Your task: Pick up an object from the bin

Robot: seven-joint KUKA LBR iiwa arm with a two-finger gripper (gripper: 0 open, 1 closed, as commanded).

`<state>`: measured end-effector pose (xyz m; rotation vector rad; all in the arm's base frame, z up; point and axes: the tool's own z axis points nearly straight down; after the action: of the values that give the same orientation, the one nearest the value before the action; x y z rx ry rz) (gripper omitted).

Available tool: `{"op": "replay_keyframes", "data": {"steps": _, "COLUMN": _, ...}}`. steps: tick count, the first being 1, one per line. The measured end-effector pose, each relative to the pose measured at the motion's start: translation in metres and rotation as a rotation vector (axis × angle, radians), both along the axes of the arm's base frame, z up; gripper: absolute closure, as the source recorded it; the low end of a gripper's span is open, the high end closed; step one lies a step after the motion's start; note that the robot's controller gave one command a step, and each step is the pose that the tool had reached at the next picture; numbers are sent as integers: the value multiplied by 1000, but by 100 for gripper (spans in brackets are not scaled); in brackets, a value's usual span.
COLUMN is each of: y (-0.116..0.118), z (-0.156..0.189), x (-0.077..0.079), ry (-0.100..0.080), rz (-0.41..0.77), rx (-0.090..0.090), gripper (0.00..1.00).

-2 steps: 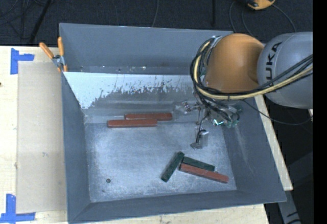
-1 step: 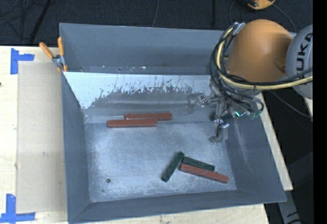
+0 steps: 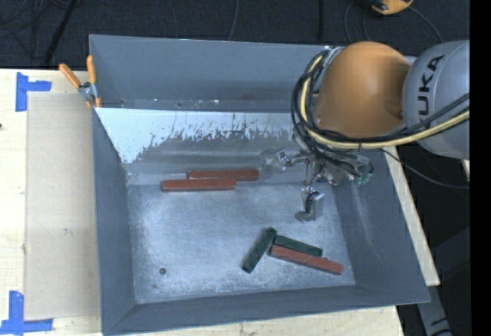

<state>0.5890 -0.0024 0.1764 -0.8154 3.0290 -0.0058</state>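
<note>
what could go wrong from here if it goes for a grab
1. The gripper hangs above bare bin floor, right of the two brown bars; coming straight down would likely catch nothing.
2. Nearest is the small heap toward the front: two dark green bars and a red bar, touching each other. A grab there may catch two or push them apart.

Bare floor point(image 3: 199, 231) btw red bars point(image 3: 201, 184), lower sticks point(image 3: 305, 258)

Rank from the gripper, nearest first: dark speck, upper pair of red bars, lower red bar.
1. Lower red bar, front-right, just below the gripper.
2. Upper pair of red bars, left of it.
3. Dark speck, front-left corner.
</note>
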Motion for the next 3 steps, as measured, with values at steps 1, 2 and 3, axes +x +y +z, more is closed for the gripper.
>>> {"op": "replay_keyframes", "data": {"steps": 1, "y": 4, "z": -50, "x": -16, "ry": 4, "rz": 0, "rx": 6, "gripper": 0}}
{"op": "replay_keyframes", "data": {"steps": 2, "y": 2, "z": -75, "x": -30, "ry": 10, "rz": -227, "rx": 2, "gripper": 0}}
{"op": "replay_keyframes", "data": {"steps": 3, "y": 23, "z": -102, "x": -82, "ry": -8, "rz": 227, "rx": 3, "gripper": 100}}
